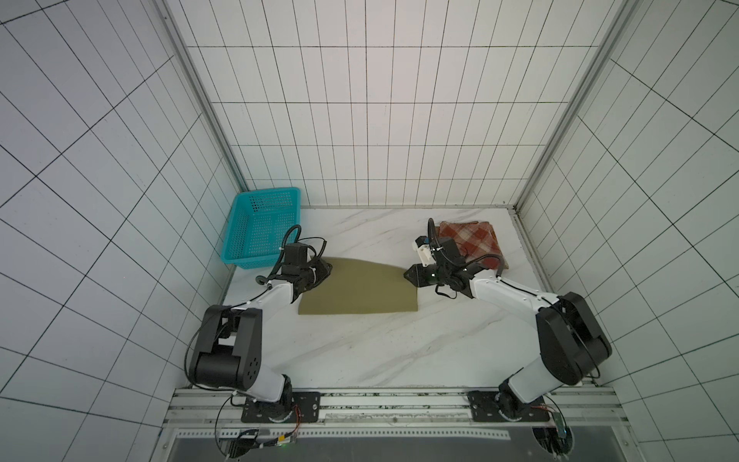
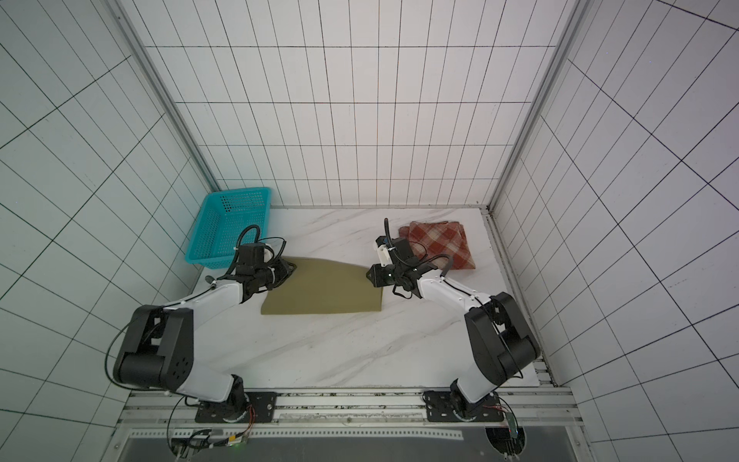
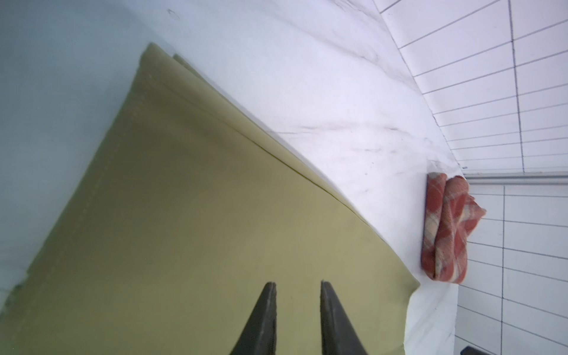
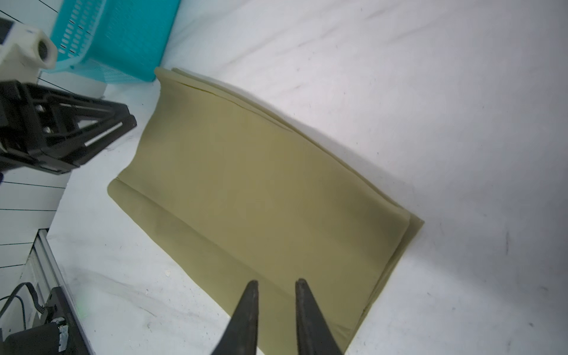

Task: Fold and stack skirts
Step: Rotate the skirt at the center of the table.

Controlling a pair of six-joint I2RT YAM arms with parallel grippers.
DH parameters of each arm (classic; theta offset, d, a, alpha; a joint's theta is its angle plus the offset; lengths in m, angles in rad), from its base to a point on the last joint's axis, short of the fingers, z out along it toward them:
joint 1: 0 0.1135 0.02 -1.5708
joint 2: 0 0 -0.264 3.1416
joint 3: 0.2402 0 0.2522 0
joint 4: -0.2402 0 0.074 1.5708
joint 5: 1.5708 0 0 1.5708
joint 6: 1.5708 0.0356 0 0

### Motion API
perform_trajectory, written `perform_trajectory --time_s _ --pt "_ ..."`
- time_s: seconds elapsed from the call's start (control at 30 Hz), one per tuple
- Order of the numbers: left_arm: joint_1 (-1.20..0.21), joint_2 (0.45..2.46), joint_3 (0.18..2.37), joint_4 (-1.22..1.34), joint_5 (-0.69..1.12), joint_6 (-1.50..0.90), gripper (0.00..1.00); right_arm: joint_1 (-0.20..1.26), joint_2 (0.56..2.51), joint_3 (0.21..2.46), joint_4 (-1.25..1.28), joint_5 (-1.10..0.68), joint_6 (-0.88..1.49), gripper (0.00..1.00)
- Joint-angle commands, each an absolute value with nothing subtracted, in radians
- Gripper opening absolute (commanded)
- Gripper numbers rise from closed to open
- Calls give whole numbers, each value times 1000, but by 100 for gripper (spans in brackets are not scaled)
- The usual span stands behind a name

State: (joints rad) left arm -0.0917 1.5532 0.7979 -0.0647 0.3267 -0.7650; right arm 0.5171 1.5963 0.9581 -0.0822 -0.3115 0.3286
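Both narrowly parted and empty, the left end effector (image 3: 297,285) and right end effector (image 4: 275,284) hang over opposite ends of the olive skirt (image 1: 360,292) lying flat on the worktop (image 1: 360,352), where pinching only its top layer may skew the fold.

The olive-khaki skirt (image 4: 246,184) lies folded and flat on the white marbled counter (image 4: 399,76), and several layers show at its edges. The right hand (image 4: 276,281) is over one short end of the skirt. Its two dark fingers (image 4: 246,316) stand a little apart, with cloth visible in the gap. At the opposite end the black left hand (image 4: 129,120) points toward the skirt's edge, just beside it. The teal basket (image 4: 123,40) stands near a corner of the skirt.
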Motion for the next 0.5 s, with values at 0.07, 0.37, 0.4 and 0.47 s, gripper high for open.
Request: perform_trajectory --time_s 0.07,0.37,0.4,0.47 --pt "-67 1666 889 -8 287 -742 24 518 1637 873 -24 -313 336 23" --pt "-51 1817 968 26 250 -742 21 518 1637 771 -6 -313 351 22" --pt "-50 1829 975 30 247 -744 21 518 1635 760 -5 -310 352 22" --pt "-46 1849 978 48 244 -748 20 519 1628 735 -7 -297 350 21"
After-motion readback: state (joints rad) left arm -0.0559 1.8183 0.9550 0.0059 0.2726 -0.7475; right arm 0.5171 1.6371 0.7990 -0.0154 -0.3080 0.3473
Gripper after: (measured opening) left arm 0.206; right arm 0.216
